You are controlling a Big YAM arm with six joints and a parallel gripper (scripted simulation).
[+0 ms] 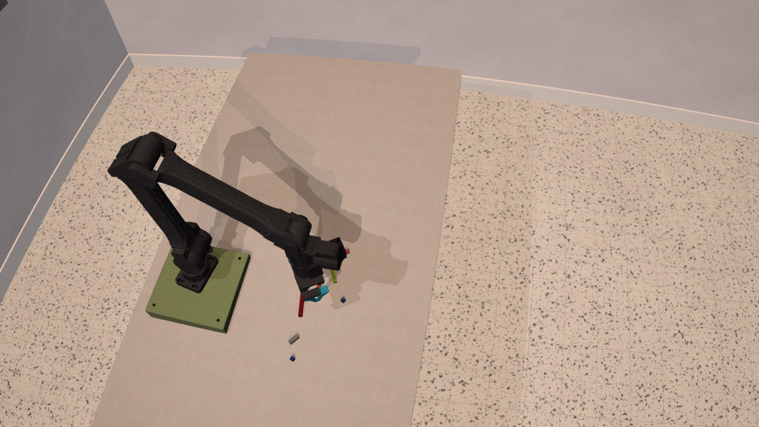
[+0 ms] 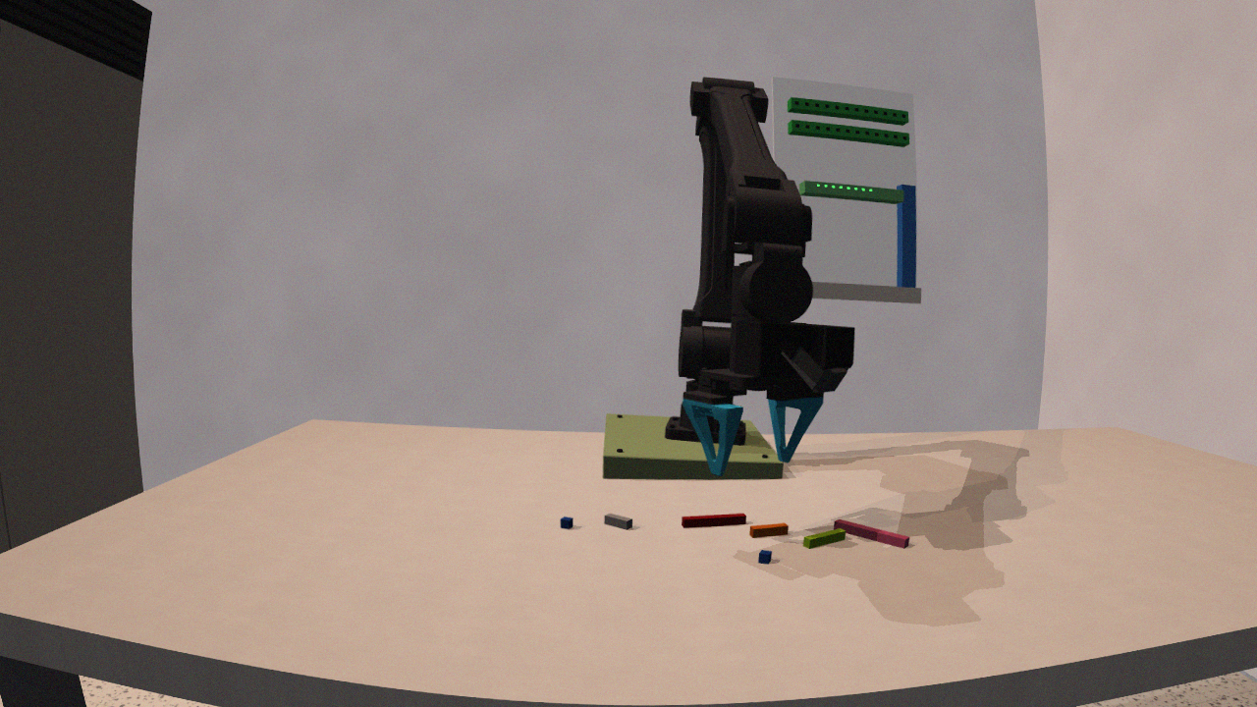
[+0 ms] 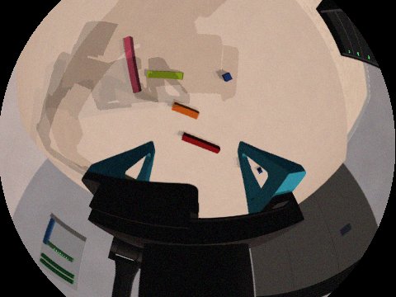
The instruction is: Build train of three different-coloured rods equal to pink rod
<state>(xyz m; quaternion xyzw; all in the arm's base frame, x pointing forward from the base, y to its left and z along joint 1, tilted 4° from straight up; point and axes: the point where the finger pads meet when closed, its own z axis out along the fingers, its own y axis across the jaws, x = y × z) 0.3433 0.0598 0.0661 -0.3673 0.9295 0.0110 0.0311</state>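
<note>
My gripper (image 2: 754, 439) is open and empty. It hangs above the table, over the red rod (image 2: 712, 520) and the orange rod (image 2: 768, 530). In the wrist view the red rod (image 3: 200, 143) lies just ahead between my fingertips, with the orange rod (image 3: 185, 110), the lime rod (image 3: 164, 75) and the pink rod (image 3: 132, 64) farther on. The lime rod (image 2: 823, 538) lies next to the pink rod (image 2: 871, 532). One blue cube (image 2: 764, 556) sits in front of them. A grey rod (image 2: 618, 521) and a second blue cube (image 2: 567, 522) lie to the left.
The arm's green base plate (image 2: 685, 448) stands behind the rods. A panel with green bars and a blue bar (image 2: 847, 189) stands behind the arm. The arm hides part of the rods in the top view (image 1: 318, 286).
</note>
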